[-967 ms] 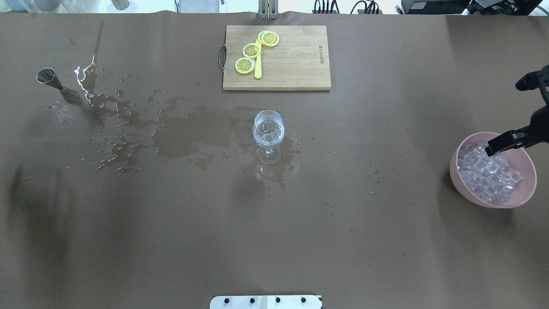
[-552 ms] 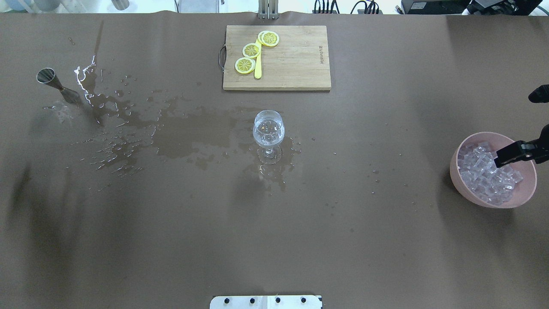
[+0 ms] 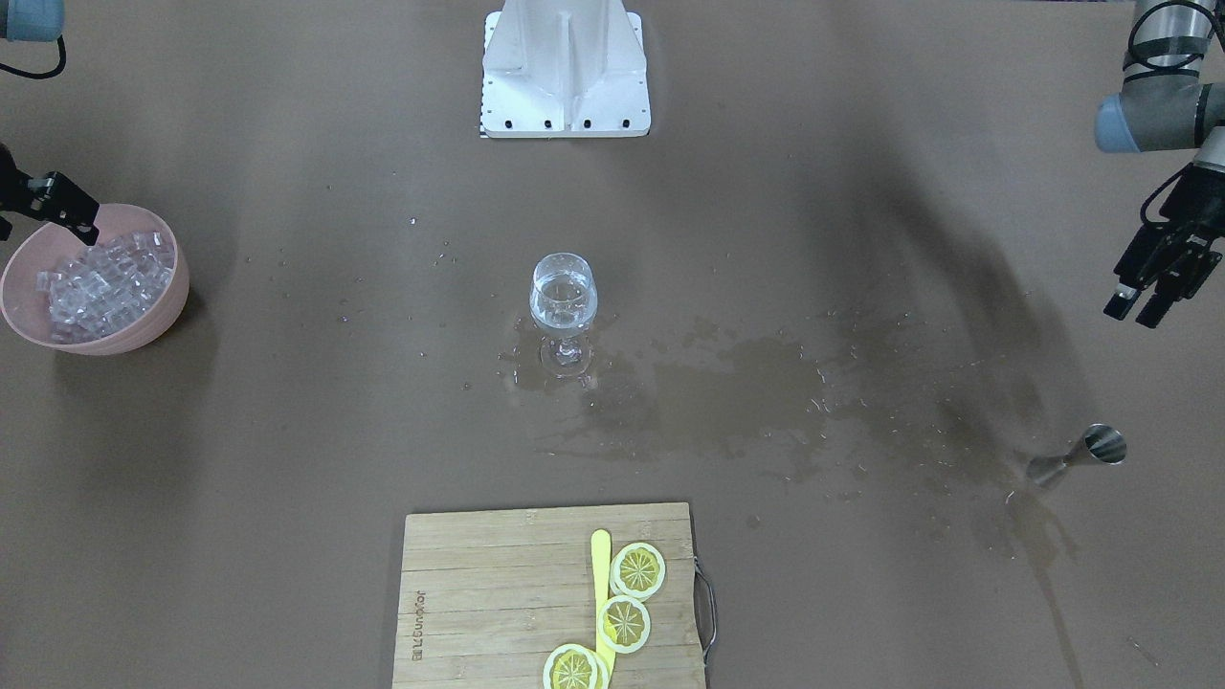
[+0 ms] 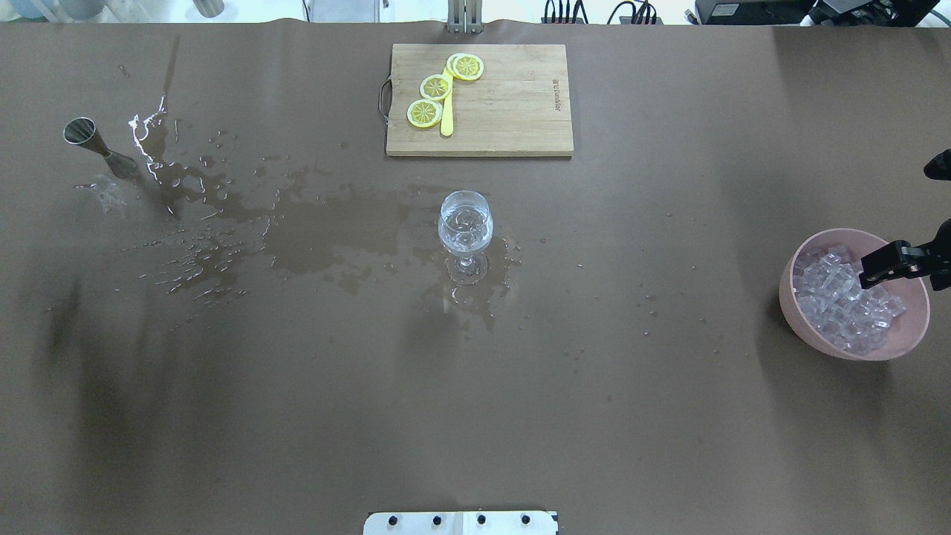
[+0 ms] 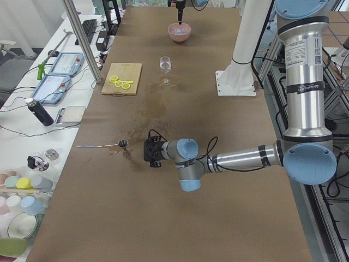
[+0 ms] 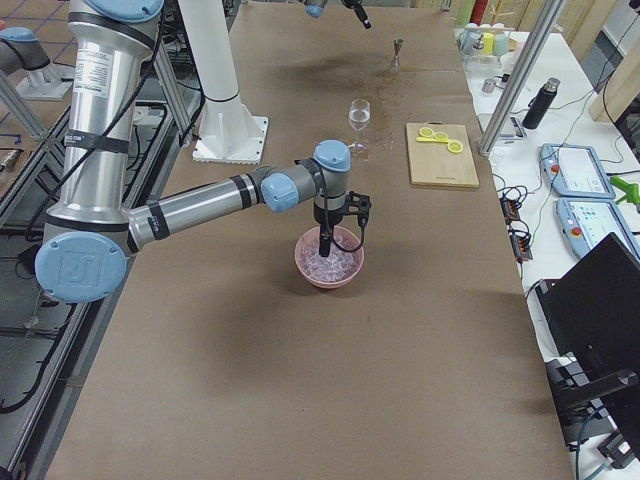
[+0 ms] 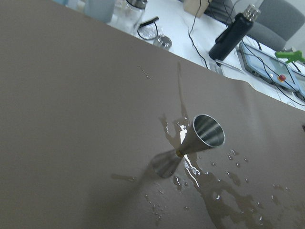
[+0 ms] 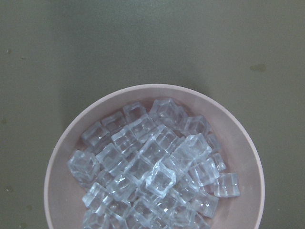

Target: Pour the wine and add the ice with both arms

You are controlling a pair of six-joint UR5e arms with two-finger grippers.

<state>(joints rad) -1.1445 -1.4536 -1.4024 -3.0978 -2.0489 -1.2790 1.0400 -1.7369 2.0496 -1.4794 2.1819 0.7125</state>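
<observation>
A wine glass (image 4: 466,227) with a little clear wine stands mid-table; it also shows in the front view (image 3: 564,295). A pink bowl (image 4: 917,327) at the right edge holds many clear ice cubes (image 4: 839,297), which fill the right wrist view (image 8: 152,167). My right gripper (image 4: 899,223) hangs open and empty just above the bowl, one of its fingers (image 4: 884,266) over the ice. My left gripper (image 3: 1134,311) is open and empty, lifted off the table at the left end, back from the steel jigger (image 3: 1081,455). The left gripper is outside the overhead view.
The jigger (image 4: 93,143) stands at the far left in spilled clear liquid (image 4: 327,238) that runs across to the glass's foot. A wooden cutting board (image 4: 513,111) with lemon slices (image 4: 435,88) and a yellow knife lies behind the glass. The white base block (image 3: 565,67) is at the near edge.
My right gripper has shifted right and toward the robot's side, over the ice bowl, still open. The left arm's shadow at the table's left has shifted a little. Glass and jigger are unmoved.
</observation>
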